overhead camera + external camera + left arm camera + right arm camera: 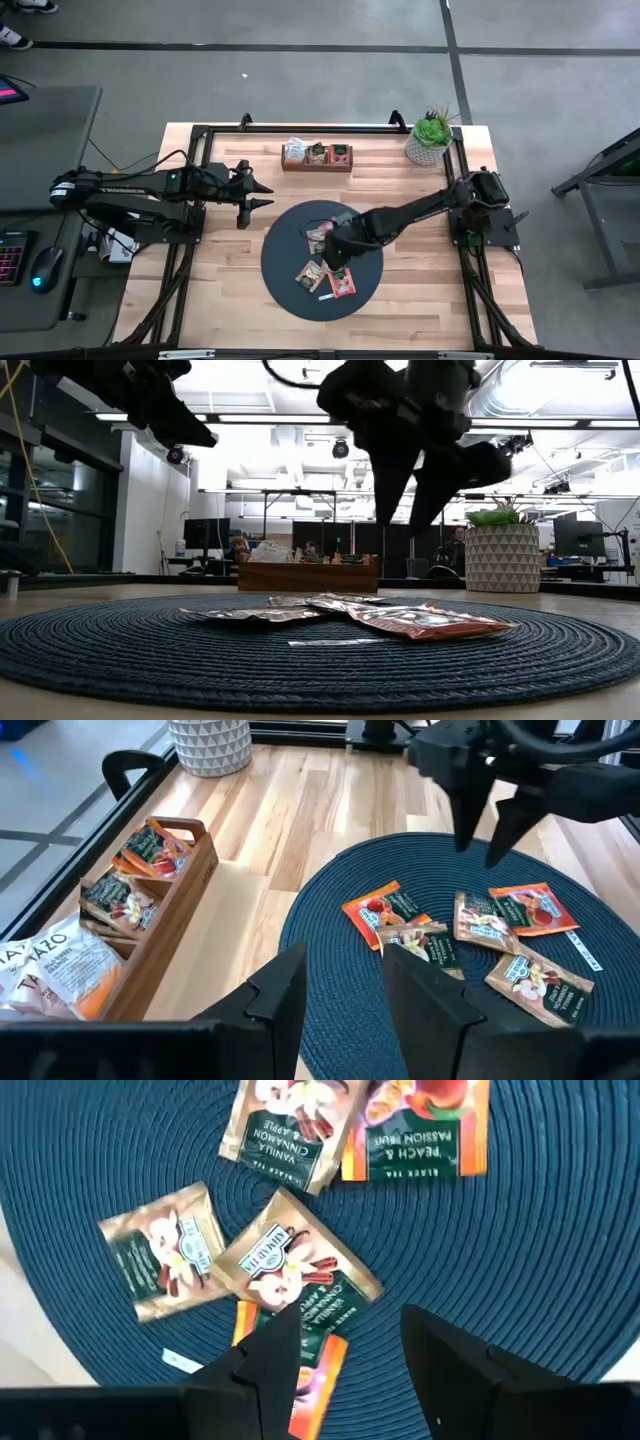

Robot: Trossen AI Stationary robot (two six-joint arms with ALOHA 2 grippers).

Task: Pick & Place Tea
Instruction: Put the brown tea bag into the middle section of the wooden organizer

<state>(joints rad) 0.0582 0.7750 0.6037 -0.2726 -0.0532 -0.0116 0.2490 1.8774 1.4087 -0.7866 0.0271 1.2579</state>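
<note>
Several tea sachets lie flat on the dark round mat point(290, 285): gold-green ones point(170, 1262) point(300, 1275), two more beyond them point(285, 1125) point(420, 1125), and an orange one point(310, 1375) partly under a gold one. My right gripper point(345, 1370) point(412, 500) hangs open above this cluster, fingers pointing down and touching nothing. More sachets point(135, 870) stand in the wooden box point(317, 157) at the far side. My left gripper point(258, 196) point(350, 995) waits open at the left, clear of the mat.
A potted plant point(428, 140) stands at the far right corner of the table. A thin white strip point(326, 298) lies on the mat's near part. The black frame rail point(200, 130) runs around the wooden tabletop.
</note>
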